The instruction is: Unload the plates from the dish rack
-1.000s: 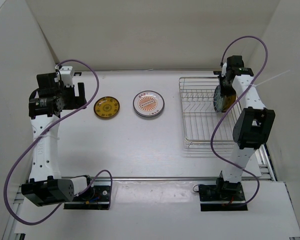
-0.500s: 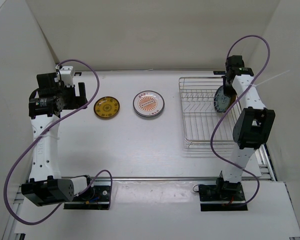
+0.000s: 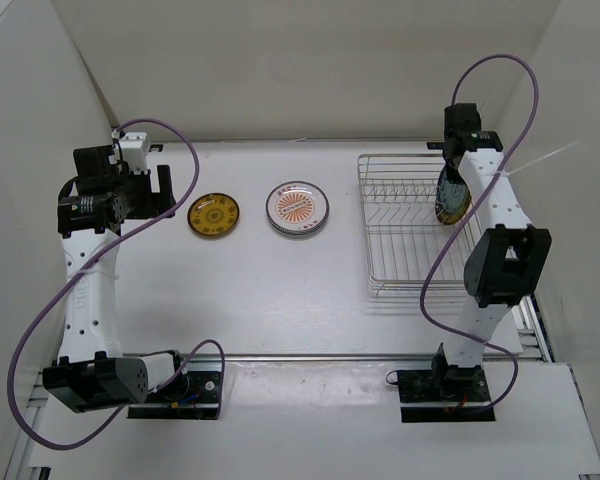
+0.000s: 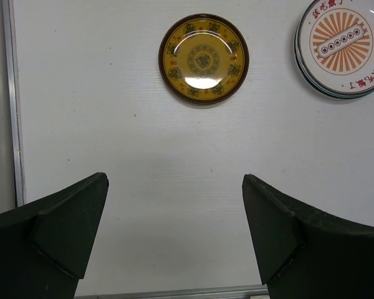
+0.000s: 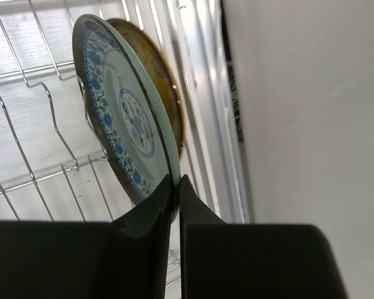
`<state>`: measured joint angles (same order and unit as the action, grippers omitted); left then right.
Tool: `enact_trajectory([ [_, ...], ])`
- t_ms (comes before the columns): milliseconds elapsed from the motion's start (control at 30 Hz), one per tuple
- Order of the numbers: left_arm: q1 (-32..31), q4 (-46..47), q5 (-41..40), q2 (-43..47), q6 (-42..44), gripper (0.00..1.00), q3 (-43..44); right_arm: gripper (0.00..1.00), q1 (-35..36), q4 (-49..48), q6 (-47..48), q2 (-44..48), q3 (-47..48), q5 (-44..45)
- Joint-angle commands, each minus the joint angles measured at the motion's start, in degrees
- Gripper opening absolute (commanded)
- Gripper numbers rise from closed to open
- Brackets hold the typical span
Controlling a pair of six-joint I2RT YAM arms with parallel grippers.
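My right gripper (image 5: 175, 182) is shut on the rim of a teal-blue patterned plate (image 5: 121, 118), held on edge over the right side of the silver wire dish rack (image 3: 405, 225). A yellow-brown plate (image 5: 165, 81) stands just behind it in the rack. In the top view the held plate (image 3: 450, 200) shows its patterned face at a slant under my right gripper (image 3: 453, 178). My left gripper (image 4: 174, 205) is open and empty above the table at the left. A yellow plate with brown pattern (image 3: 213, 215) and a white plate with orange sunburst (image 3: 298, 207) lie flat on the table.
The sunburst plate (image 4: 340, 47) seems to rest on another plate. The yellow plate (image 4: 203, 58) lies ahead of my left gripper. The right side wall (image 5: 311, 106) stands close beside the rack. Purple cables loop over both arms.
My right gripper has turned the teal-blue plate more edge-on and shifted it slightly back over the rack. The left arm has not moved.
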<state>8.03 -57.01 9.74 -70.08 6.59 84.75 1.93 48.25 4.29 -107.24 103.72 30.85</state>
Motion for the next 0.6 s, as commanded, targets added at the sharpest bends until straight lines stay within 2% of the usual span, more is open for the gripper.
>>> enact_trajectory([
  [0, -0.03, 0.41, 1.16, 0.12, -0.35, 1.0, -0.38, 0.0, 1.67, -2.19, 0.63, 7.48, 3.07, 6.58],
  [200, -0.03, 5.58, 1.86, 1.61, -0.35, 1.0, -3.8, 0.0, 5.18, -4.3, 3.96, 14.6, 3.07, 11.06],
  [367, -0.64, 10.6, 8.96, 2.06, 0.97, 1.0, -5.12, 0.0, 10.01, -3.96, 4.49, 20.66, 3.77, 9.68],
  [467, -4.14, 11.22, 19.75, -0.48, 1.5, 1.0, -2.32, 0.0, 10.55, 0.6, 2.91, 23.83, 3.77, -14.86],
  [567, -9.59, 10.7, 25.83, -3.12, 2.11, 1.0, 2.25, 0.0, 10.55, 4.65, 7.11, 24.36, 2.89, -34.92],
])
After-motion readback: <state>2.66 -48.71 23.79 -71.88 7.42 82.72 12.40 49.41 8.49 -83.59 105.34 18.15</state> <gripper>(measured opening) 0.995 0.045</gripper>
